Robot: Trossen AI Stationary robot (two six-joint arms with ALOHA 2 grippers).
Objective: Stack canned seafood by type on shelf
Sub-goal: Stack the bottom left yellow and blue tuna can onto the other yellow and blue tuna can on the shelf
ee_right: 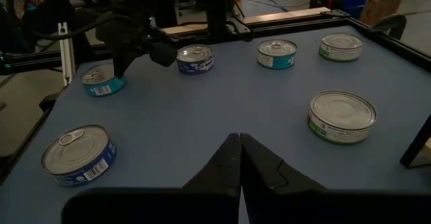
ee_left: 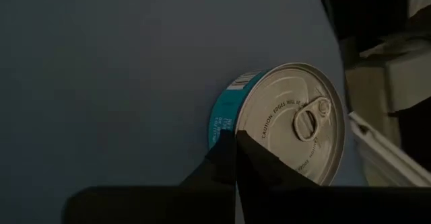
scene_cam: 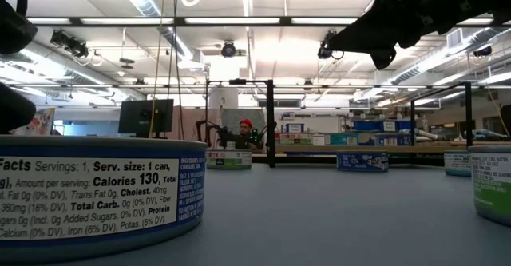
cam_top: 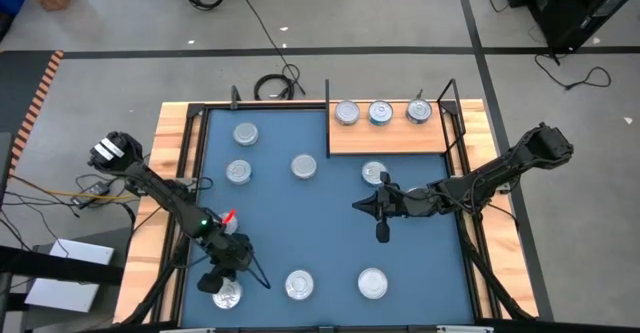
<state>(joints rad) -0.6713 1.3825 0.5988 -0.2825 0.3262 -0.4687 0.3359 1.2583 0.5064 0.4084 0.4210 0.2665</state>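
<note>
Hovering over front-left tin [cam_top: 227, 294], left gripper [cam_top: 222, 281] has jaws closed, gripping nothing; tin sits upright on blue mat [cam_top: 330, 223], lid up. Right gripper [cam_top: 360, 207] mid-mat, jaws closed, empty. Far back: three tins on shelf [cam_top: 385, 139].

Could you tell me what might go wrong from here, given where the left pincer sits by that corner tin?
1. The left pincer is shut with its tips at the tin's edge, not around it, so a lift would likely come up empty or nudge the tin.
2. That tin lies at the blue mat's near-left corner, beside the frame, so a push could jam it there.
3. The shelf holds only three tins, so stacking looks barely begun.
</note>
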